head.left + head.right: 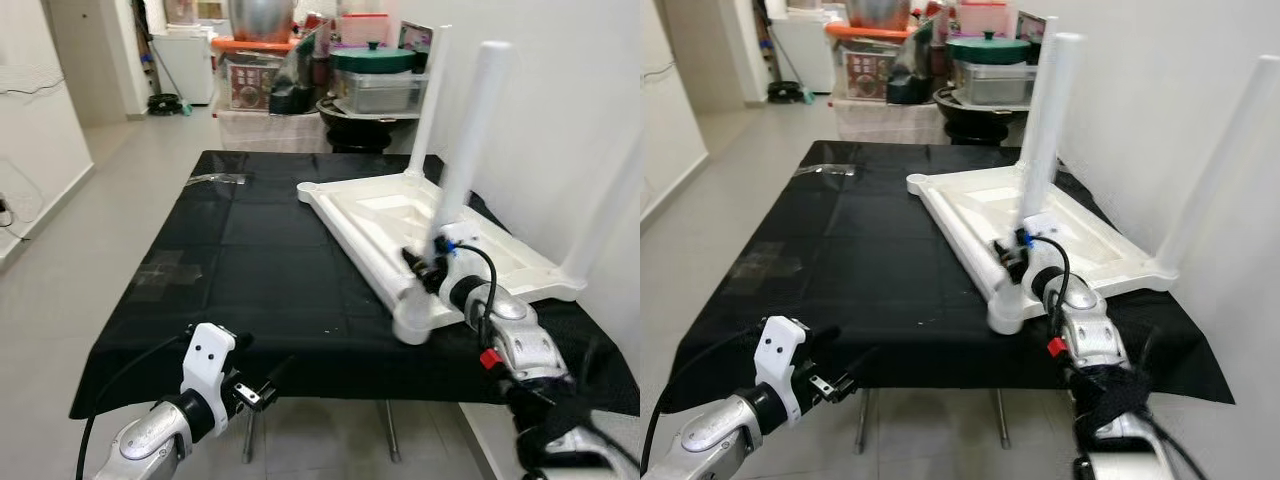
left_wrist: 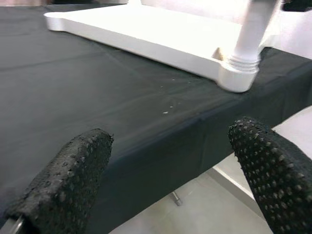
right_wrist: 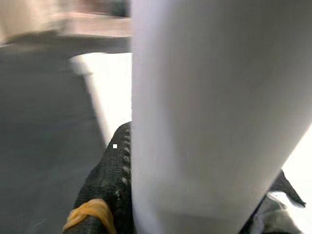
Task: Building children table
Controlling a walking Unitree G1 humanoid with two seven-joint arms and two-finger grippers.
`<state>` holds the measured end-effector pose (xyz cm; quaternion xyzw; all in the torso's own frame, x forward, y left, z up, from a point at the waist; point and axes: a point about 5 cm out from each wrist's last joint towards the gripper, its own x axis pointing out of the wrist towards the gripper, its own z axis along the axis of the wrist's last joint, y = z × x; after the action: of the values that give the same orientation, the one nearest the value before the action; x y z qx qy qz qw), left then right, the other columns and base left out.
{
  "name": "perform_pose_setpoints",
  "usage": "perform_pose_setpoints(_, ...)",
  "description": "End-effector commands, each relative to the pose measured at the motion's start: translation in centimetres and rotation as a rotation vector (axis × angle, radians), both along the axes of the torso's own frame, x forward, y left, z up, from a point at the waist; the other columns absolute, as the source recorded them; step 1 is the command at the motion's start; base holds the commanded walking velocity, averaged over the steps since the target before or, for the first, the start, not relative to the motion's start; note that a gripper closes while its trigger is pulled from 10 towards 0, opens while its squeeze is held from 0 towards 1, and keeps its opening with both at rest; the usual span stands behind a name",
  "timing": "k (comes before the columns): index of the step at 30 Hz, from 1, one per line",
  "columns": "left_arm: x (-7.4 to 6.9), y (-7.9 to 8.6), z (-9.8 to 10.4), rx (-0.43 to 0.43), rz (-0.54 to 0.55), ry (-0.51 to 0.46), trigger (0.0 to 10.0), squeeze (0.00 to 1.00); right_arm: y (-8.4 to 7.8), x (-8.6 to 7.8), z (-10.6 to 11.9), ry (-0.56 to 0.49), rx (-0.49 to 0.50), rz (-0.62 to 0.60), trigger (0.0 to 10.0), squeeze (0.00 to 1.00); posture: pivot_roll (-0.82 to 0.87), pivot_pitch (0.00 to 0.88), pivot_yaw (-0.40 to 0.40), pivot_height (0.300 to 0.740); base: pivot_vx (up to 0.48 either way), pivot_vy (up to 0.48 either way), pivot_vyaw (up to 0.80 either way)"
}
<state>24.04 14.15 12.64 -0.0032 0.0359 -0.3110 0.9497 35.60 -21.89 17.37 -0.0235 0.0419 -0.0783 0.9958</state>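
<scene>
Upside down on the black-draped table [image 1: 250, 260] lies the white children's tabletop [image 1: 400, 235], pushed toward the table's right side and close against the white wall [image 1: 560, 110], with its near corner at the table's front edge. Broad bare cloth lies open to its left. Three white legs stand up from it: the near leg [image 1: 468, 140], a far leg [image 1: 428, 100] and a right-hand leg [image 1: 1220, 165]. The right gripper [image 1: 428, 268], arm reaching forward over the front edge, has its fingers clamped around the near leg's base. The left gripper [image 2: 170, 170] hovers low before the table's front edge, fingers spread wide with nothing between them. No writing is legible.
</scene>
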Motion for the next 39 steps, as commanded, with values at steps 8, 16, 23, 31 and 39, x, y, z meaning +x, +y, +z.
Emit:
perform_pose_setpoints(8,0.1,-0.5,-0.5,0.017,-0.005,0.011,10.0,0.00,2.9,-3.0,-1.6,0.048,-0.004,-0.162,0.0,0.00,0.07,0.000,-0.062,0.740,0.000,0.000,0.00)
perform_pose_setpoints(16,0.2,-0.3,-0.4,0.016,-0.001,0.007,10.0,0.00,4.0,-1.2,1.1,-0.065,-0.001,0.021,10.0,1.00,0.06,0.000,-0.069,0.740,0.000,0.000,0.00)
perform_pose_setpoints(23,0.0,-0.3,-0.5,0.012,-0.006,0.013,10.0,0.00,4.6,-2.2,5.3,-0.209,-0.095,0.640,10.0,0.00,0.06,0.000,-0.065,0.740,0.000,0.000,0.00)
perform_pose_setpoints(31,0.1,-0.3,-0.5,0.013,-0.012,0.013,10.0,0.00,3.9,-3.4,4.7,-0.126,-0.281,0.898,10.0,0.00,0.06,0.000,-0.063,0.740,0.000,0.000,0.00)
perform_pose_setpoints(39,0.3,-0.3,-0.4,0.022,-0.011,0.003,10.0,0.00,5.3,-1.9,1.5,0.024,-0.314,0.911,0.0,0.00,0.07,0.000,-0.064,0.740,0.000,0.000,0.00)
